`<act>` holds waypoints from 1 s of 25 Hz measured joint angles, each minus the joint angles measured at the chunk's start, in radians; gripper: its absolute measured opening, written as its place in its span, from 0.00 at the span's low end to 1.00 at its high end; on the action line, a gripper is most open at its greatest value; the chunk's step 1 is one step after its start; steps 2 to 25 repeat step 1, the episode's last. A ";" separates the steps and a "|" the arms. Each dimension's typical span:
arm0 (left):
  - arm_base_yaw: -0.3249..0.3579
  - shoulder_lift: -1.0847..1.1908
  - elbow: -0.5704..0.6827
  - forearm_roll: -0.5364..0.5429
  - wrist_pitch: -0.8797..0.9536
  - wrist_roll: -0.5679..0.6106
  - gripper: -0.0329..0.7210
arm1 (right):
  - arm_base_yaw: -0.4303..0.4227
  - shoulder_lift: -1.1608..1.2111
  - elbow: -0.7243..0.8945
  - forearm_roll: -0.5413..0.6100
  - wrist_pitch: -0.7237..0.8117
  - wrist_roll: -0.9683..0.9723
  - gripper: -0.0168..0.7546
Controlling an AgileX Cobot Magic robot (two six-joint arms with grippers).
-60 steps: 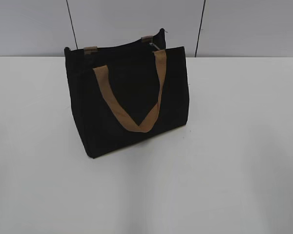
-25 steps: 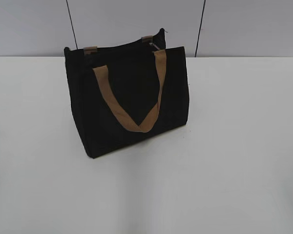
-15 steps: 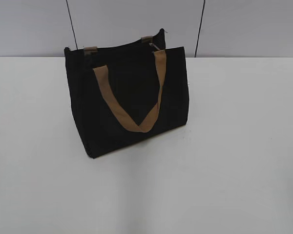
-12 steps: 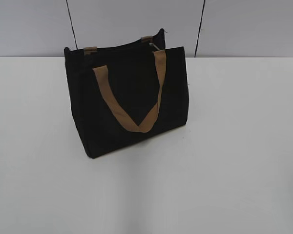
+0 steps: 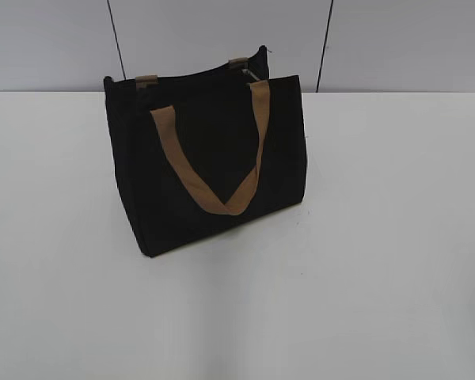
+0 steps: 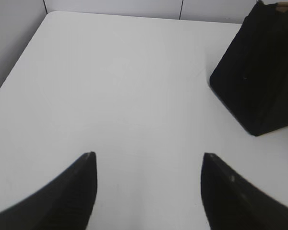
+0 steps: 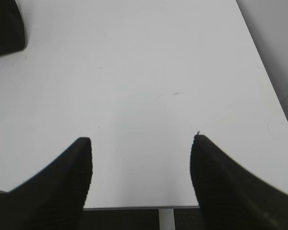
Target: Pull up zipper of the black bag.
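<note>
The black bag stands upright on the white table, left of centre at the back, with a tan handle hanging down its front and two tan strap ends at the top. A small silvery zipper pull shows at the top right edge; the zipper strip itself is hardly visible. The bag's corner also shows in the left wrist view and in the right wrist view. My left gripper is open and empty over bare table. My right gripper is open and empty near the table's front edge. Neither gripper shows in the exterior view.
The white table reaches to a grey panelled wall behind the bag. The table's left edge and right edge show in the wrist views, its front edge under my right gripper.
</note>
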 joint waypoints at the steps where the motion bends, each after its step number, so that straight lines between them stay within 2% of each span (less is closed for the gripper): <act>1: 0.000 0.000 0.000 0.000 0.000 0.000 0.71 | 0.000 0.000 0.000 0.000 0.000 0.000 0.66; 25: 0.000 0.000 0.000 0.000 0.000 0.000 0.71 | 0.000 0.000 0.000 0.000 0.000 0.000 0.66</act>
